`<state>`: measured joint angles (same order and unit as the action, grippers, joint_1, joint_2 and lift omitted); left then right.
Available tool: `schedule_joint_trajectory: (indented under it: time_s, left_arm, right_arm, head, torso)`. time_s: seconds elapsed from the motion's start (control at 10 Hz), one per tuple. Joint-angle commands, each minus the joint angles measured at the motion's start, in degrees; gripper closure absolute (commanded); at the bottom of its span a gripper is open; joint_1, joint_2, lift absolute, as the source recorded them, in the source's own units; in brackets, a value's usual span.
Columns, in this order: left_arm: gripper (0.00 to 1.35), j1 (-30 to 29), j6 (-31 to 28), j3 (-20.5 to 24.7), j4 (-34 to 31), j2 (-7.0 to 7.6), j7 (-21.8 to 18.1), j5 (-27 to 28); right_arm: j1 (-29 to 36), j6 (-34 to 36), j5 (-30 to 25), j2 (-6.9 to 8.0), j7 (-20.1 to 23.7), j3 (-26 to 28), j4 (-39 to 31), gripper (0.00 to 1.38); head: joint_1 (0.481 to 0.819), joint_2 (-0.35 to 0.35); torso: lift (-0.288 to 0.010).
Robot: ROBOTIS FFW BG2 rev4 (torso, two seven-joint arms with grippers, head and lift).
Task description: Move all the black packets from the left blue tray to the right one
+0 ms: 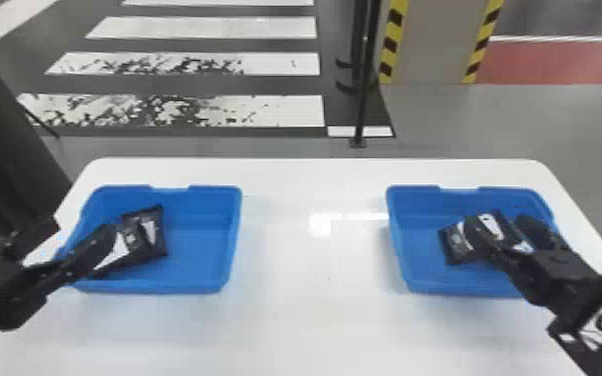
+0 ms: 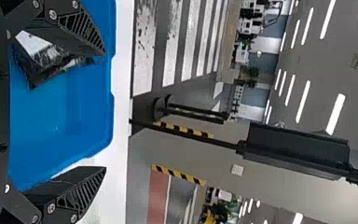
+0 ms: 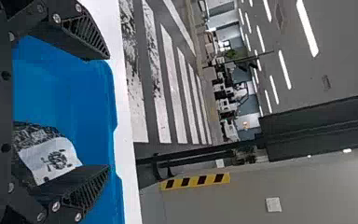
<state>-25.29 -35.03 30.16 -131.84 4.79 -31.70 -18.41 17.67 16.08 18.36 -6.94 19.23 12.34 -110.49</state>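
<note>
1. Nearest to the camera on the left wrist is the left gripper (image 2: 105,110). Its two fingers are wide apart, and I see nothing held between them.
2. White-marked black packet (image 1: 152,240) lies in the left blue tray (image 1: 197,245), toward the left side, beside one finger and partly covered by it. Whether a second packet is under or next to it, I cannot say with certainty.
3. Over the right blue tray (image 1: 415,217) is the right gripper (image 3: 108,112). It is also spread wide, with no packet clamped as far as I can see.
4. Black packet with the white label (image 3: 51,158) rests in that tray, partly behind one finger. More than one may be there; the overlap makes the count difficult.
5. According to my judgement, the transfer is partly done, and the step in hand is to pick up what lies in the left tray.
6. Next, the left gripper should be centred on the packet, lowered and closed, so that the packet can be lifted and carried across the white table (image 1: 315,310).
7. If the fingers close off-centre, they could catch only a corner, and the soft-looking pouch might slip out.
</note>
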Motion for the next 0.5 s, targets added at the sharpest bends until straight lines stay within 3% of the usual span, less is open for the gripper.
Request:
schedule_joint_trajectory:
  time_s: [0.0, 0.2, 0.4]
  left_arm:
    - [0.17, 0.5, -2.0, 2.1, 0.0, -0.22, 0.6, 4.4]
    - [0.17, 3.4, -8.6, 3.3, 0.3, 1.8, 0.5, 12.1]
    - [0.17, 8.0, -12.1, 2.3, 6.5, 3.21, 0.5, 16.8]
  right_arm:
    - [6.7, -0.6, -0.3, 1.84, 0.0, -0.6, -6.7, 0.15]
    - [12.3, -0.6, 1.9, 2.45, 0.0, -3.9, -13.3, 0.15]
    - [14.1, 0.1, 4.6, 2.45, 0.5, -7.1, -16.0, 0.15]
  head:
    - [0.695, 0.062]
    - [0.695, 0.162]
    - [0.695, 0.256]
  torso:
    - [-0.14]
    - [-0.14]
    - [-0.14]
